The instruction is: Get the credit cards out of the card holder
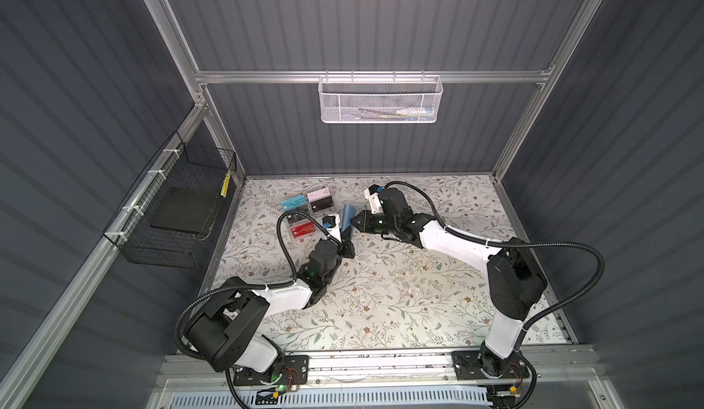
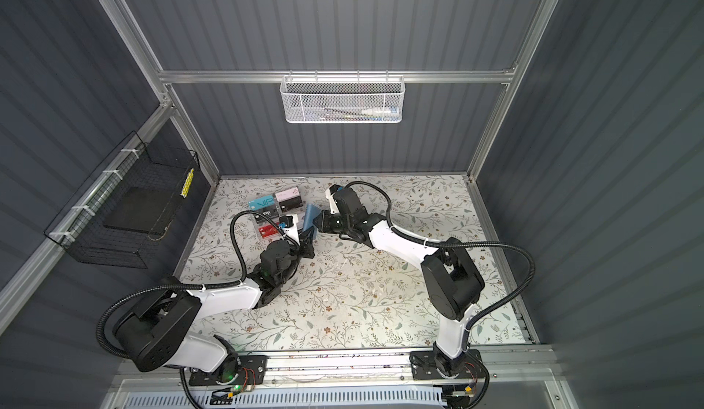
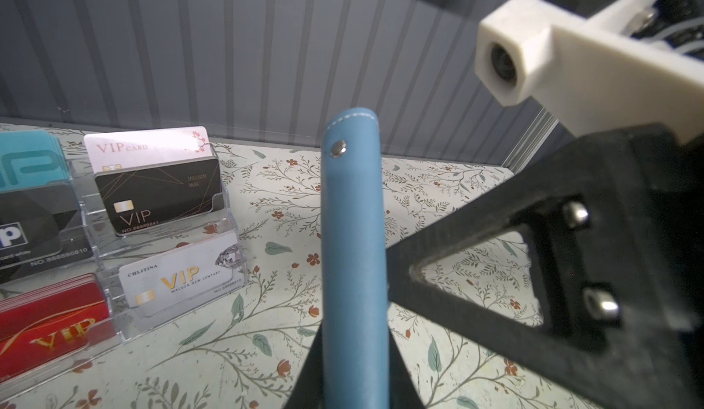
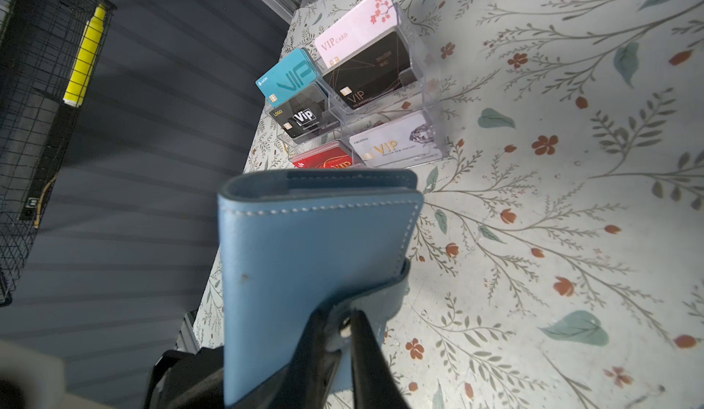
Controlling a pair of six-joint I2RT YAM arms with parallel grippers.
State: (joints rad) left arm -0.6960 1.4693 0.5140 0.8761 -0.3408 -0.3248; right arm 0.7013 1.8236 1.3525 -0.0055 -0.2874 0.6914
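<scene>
Floral tabletop (image 1: pixel 400 293) surrounds the card holder (image 4: pixel 304 258), held upright and shut near the clear card rack (image 3: pixel 228 205). Only the right wrist view shows the right gripper (image 4: pixel 344 327) pinching its snap tab (image 4: pixel 365 304), while the left wrist view shows the left gripper (image 3: pixel 354 376) clamped on its lower end. Its credit cards are hidden, and both top views leave the grips too small to read.

In a top view the card holder (image 1: pixel 347 216) stands upright near the frame's centre, the left tool (image 1: pixel 346 237) just below it and the right tool (image 1: pixel 353 221) touching its right side. A card rack (image 1: pixel 309 213) sits on the worktop (image 1: pixel 419 293) just left of it. A wire basket (image 1: pixel 179 213) hangs at far left and a mesh basket (image 1: pixel 381 100) above centre.
</scene>
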